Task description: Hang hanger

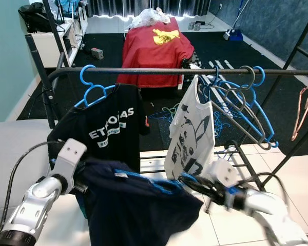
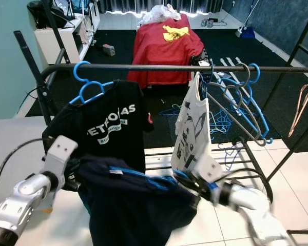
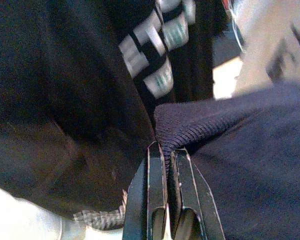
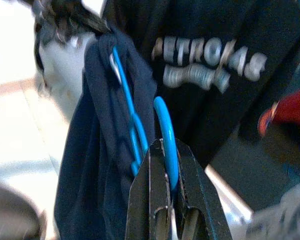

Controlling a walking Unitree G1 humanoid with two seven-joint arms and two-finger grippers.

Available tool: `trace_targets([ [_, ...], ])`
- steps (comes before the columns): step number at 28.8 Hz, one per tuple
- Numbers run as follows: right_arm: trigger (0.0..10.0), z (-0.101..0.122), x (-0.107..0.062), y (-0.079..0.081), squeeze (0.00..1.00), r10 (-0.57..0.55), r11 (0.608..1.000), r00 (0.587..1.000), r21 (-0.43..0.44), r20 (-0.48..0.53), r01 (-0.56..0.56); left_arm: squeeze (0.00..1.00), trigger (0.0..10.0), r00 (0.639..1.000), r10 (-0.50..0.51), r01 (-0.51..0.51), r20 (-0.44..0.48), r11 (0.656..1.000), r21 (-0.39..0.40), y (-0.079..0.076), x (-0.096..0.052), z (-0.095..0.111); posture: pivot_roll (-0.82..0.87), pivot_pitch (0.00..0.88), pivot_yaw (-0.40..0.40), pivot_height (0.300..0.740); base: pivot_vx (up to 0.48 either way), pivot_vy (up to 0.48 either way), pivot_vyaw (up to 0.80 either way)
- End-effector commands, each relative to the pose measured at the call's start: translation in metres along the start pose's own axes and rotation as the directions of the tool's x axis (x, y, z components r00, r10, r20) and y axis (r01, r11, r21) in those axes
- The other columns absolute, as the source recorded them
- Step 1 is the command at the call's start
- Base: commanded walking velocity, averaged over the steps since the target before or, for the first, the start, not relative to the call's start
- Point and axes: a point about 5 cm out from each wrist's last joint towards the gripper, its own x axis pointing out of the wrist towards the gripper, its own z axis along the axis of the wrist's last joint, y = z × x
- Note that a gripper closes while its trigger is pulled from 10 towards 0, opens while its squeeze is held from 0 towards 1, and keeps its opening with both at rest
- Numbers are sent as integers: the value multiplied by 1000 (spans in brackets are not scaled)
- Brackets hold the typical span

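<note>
So I've got the navy shirt point(image 1: 138, 205) on its blue hanger point(image 4: 165, 135) low in the frame, well below the rail point(image 1: 169, 71), nothing hooked yet. My right gripper point(image 4: 171, 150) is clamped on the hanger's hook and my left gripper point(image 3: 166, 155) is pinching the shirt's edge. Still left, I reckon: lift it and hook it between the black tee point(image 1: 110, 130) and the white shirt point(image 1: 190, 133).

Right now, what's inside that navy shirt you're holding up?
A blue hanger runs through the navy shirt; its hook is pinched in the right gripper. The left gripper clamps the shirt's ribbed edge. Fabric covers the hanger's arms, so their seating can't be seen.
</note>
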Motion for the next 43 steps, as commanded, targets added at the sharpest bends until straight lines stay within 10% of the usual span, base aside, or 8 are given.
trace_targets([
  [1,0,22,16,7,0,69,996,989,-66,132,-61,0,0,997,-41,41,70,999,-3,-12,9,20,-35,52,-2,740,0,0,0],
  [10,0,33,26,0,0,95,995,979,-29,178,-91,0,0,989,-95,83,114,991,102,-21,22,46,-40,53,-5,740,0,0,0],
  [18,0,-9,56,-31,0,-124,982,975,115,-187,147,0,0,960,-226,193,163,961,199,-51,24,74,-28,51,-14,740,0,0,0],
  [23,0,3,62,-25,0,-91,985,995,145,-45,97,0,0,982,-130,92,137,963,254,-32,25,75,-18,56,-19,740,0,0,0],
  [32,0,48,20,-3,0,111,943,962,280,249,-181,0,0,996,82,-65,-30,927,370,20,26,42,-30,68,-6,740,0,0,0],
  [43,0,105,-30,-14,0,188,942,939,217,290,-256,0,0,971,172,-76,-164,879,472,45,14,9,-42,72,5,740,0,0,0],
])
